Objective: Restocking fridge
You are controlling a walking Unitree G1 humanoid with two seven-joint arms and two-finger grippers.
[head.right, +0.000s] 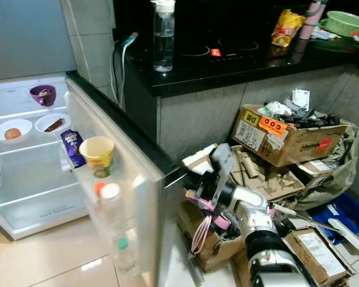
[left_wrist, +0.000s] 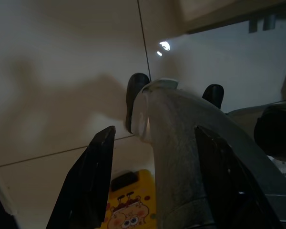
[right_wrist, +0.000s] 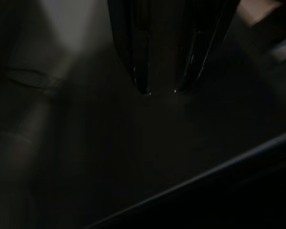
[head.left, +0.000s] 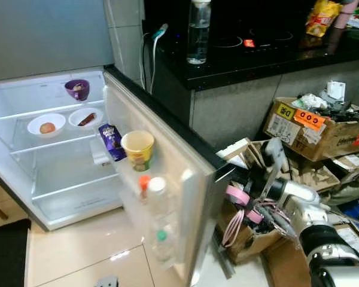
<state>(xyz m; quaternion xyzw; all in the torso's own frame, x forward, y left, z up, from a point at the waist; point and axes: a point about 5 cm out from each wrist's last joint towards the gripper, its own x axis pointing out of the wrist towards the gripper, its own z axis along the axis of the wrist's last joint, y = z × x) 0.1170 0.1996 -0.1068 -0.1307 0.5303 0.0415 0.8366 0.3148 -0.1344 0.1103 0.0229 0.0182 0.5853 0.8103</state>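
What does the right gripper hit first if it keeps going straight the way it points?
Most likely the outer edge of the open fridge door: the right gripper points at it from close by, fingers slightly apart. Contact can't be judged; the wrist view is dark.

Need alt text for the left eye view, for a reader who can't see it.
An open fridge holds a purple cup and two white bowls on its shelves; its door carries a yellow cup and bottles. The right pincer reaches the door's edge, with cardboard boxes behind.
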